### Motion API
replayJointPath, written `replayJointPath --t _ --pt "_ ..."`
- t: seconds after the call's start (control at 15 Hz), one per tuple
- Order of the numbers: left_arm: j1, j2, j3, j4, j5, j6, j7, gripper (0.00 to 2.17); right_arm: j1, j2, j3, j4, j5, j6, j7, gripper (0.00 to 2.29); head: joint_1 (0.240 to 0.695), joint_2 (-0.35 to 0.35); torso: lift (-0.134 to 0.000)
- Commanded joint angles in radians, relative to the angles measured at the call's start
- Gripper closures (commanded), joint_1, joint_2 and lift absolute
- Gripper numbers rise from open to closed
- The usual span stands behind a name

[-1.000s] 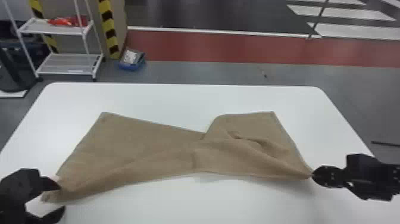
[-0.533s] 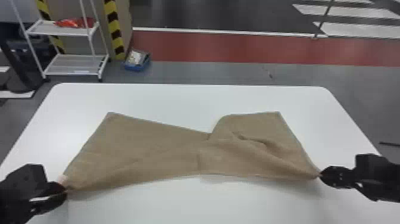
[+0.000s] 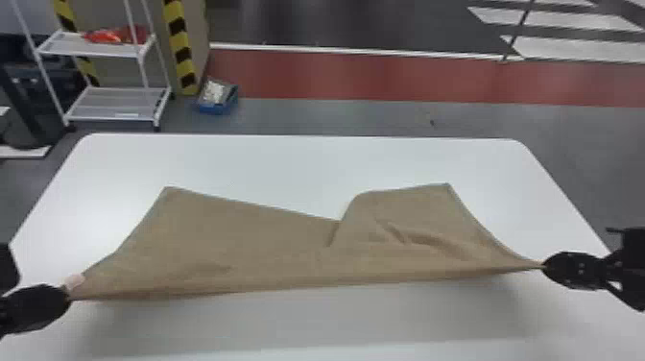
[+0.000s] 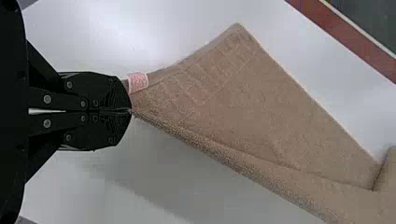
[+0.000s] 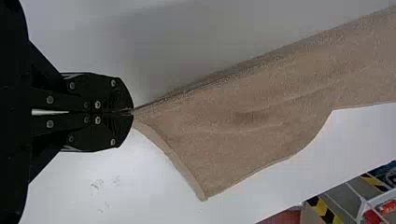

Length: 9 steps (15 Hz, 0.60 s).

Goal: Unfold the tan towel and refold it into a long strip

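1. Left gripper (image 3: 68, 297): in from the head view's left edge, low at the near left of the desk (image 3: 297, 165), tips pointing inward. Clenched on the near left corner of the tan towel (image 3: 249, 240), just beside a small pink tag (image 3: 74, 282).
2. Right gripper (image 3: 544, 266): in from the right edge, tips turned inward toward the left one, a little farther up the head view. Clenched on the towel's near right corner.
3. Wrist views: on each arm, the two flat fingers meet, cloth pinched at the tips.
4. Towel: spans the desk between both grippers. Near edge drawn nearly straight, shadow on the desk along it. Far edge dips at the middle, where a fold overlaps; wrinkles on the right half.
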<state>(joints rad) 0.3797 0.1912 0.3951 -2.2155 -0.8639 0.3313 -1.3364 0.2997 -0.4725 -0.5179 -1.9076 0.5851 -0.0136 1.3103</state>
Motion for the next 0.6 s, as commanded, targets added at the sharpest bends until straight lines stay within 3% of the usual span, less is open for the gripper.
replayJointPath --t 0.0,0.27,0.47,0.53 --pt "0.013 -0.004 0.048 -0.061 0.017 0.024 -0.029 1.62 0.009 -0.001 -0.051 -0.004 -0.038 -0.015 0.014 1.48 0.695 -0.111 -0.123" --pt "0.013 -0.015 0.071 -0.159 0.075 0.073 -0.033 1.63 -0.027 0.000 -0.093 -0.036 -0.148 0.034 0.024 1.48 0.695 -0.118 -0.123" --pt "-0.074 -0.036 0.021 -0.202 0.105 0.128 0.011 1.83 -0.132 0.014 -0.039 -0.074 -0.183 0.173 0.009 1.48 0.695 -0.121 -0.123" --pt "-0.125 -0.035 -0.021 -0.199 0.097 0.180 0.034 1.83 -0.192 0.018 0.010 -0.073 -0.179 0.249 -0.002 1.64 0.695 -0.121 -0.123"
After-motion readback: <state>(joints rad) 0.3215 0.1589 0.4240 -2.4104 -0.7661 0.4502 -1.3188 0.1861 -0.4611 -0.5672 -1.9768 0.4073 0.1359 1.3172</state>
